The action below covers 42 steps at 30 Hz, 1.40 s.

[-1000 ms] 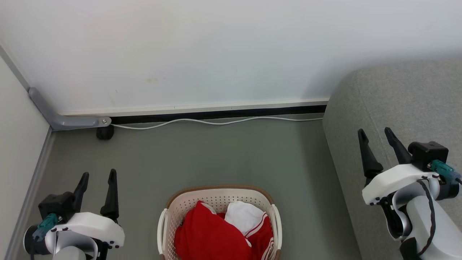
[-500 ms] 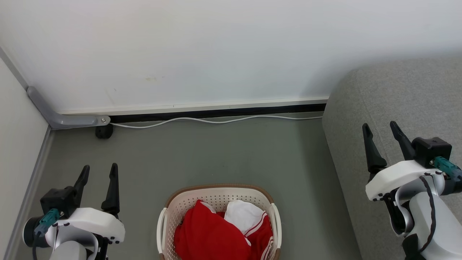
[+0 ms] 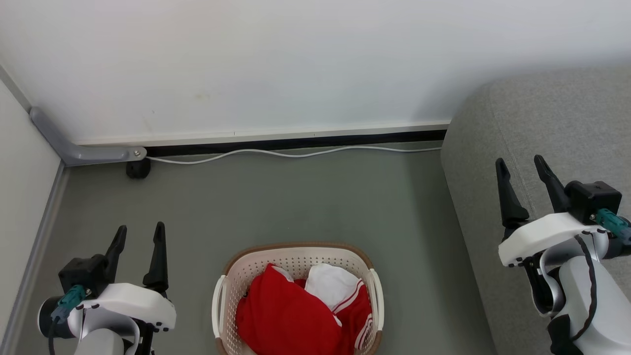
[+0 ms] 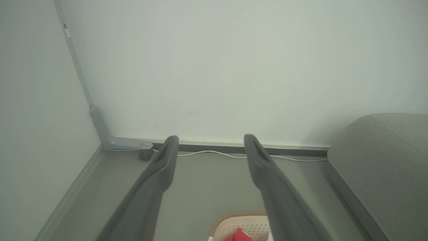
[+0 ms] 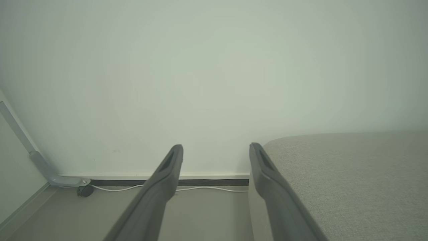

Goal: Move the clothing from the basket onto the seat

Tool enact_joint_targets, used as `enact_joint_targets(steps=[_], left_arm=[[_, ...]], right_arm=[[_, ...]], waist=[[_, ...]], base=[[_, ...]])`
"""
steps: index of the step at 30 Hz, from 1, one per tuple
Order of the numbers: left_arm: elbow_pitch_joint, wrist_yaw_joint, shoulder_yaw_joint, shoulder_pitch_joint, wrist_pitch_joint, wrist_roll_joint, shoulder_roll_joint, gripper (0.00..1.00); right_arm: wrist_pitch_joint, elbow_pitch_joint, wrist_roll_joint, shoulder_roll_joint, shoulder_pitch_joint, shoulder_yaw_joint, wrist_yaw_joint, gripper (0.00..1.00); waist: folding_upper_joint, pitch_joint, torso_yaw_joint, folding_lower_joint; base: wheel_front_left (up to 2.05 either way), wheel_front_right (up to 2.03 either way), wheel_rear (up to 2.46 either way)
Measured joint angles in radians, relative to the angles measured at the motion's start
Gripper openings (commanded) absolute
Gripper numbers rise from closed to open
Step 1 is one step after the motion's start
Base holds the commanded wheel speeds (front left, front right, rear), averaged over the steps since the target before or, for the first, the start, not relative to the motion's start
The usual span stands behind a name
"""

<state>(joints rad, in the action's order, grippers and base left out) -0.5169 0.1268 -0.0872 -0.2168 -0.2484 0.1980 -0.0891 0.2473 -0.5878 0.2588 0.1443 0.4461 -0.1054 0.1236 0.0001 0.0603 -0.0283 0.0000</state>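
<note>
The cream perforated basket point(image 3: 370, 296) with a brown rim stands on the grey floor at the bottom middle of the head view. Red clothing point(image 3: 283, 318) with a white panel and striped trim lies heaped inside it. The grey fabric seat point(image 3: 557, 118) fills the right side. My left gripper point(image 3: 140, 234) hovers open to the left of the basket, with nothing between its fingers. My right gripper point(image 3: 521, 165) stands open over the seat's rounded edge, also empty. The left wrist view catches the basket rim point(image 4: 239, 219), a scrap of red clothing point(image 4: 239, 236) and the seat point(image 4: 384, 160). In the right wrist view the seat point(image 5: 351, 174) lies at the right.
A white wall point(image 3: 296, 64) runs across the back with a dark skirting strip and a white cable point(image 3: 286, 154) along the floor. A grey angled bracket point(image 3: 79, 150) and a small black caster point(image 3: 138, 168) sit in the left corner. A side wall point(image 3: 19, 197) closes the left.
The whole head view has shifted, so the camera moved. Against the basket and seat, both grippers hold about the same places and stay open.
</note>
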Motion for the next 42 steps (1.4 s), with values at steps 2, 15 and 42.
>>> enact_joint_targets(steps=[2,15,42], left_arm=[[0.000,0.000,0.005,0.000,0.000,0.009,0.005,1.00],[-0.027,0.000,0.056,-0.079,-0.004,0.052,0.025,1.00],[-0.301,0.000,0.298,-0.393,-0.007,0.148,0.053,1.00]], right_arm=[[0.000,0.016,-0.008,-0.002,0.001,0.000,0.000,1.00],[0.001,0.129,-0.031,-0.007,0.082,0.025,0.000,1.00],[0.004,0.282,-0.080,-0.039,0.289,0.026,0.000,1.00]], waist=[[0.0000,0.017,-0.001,0.0000],[0.0000,0.190,-0.011,0.0000],[-0.0001,0.636,-0.060,0.0000]], base=[[0.00,0.00,0.00],[0.00,0.00,0.00],[0.00,0.00,0.00]])
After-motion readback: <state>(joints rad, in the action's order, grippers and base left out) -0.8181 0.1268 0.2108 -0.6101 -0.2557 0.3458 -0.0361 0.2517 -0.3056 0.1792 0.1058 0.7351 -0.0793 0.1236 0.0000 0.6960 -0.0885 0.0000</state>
